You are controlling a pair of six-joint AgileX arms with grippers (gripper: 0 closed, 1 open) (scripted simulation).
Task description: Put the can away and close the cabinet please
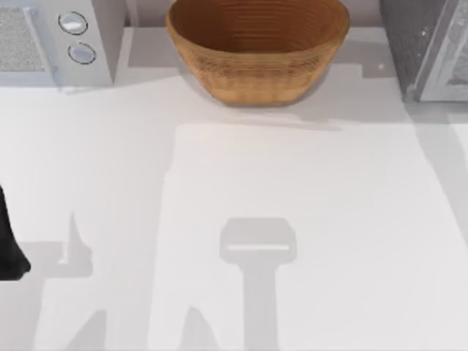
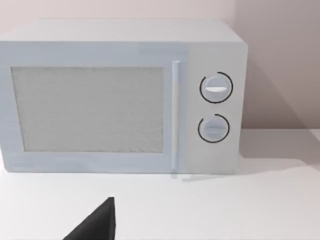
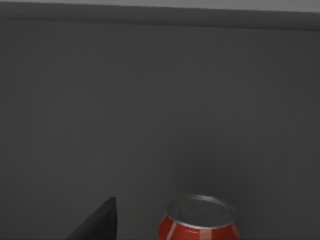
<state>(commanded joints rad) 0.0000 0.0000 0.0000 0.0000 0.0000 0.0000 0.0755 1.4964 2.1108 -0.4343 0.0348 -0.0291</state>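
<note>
One microwave (image 1: 55, 40) sits left of the wicker bowl (image 1: 257, 51) on the counter (image 1: 307, 219); the cabinet (image 1: 431, 47) stands to the bowl's right. The can (image 3: 198, 220) stands before a dark wall. Nothing shows inside the bowl. I cannot tell either claw's state.

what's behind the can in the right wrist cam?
Behind the can is a plain dark grey wall, with a lighter strip along its upper edge. The can's lower part is cut off by the frame, so what it stands on cannot be seen.
</note>
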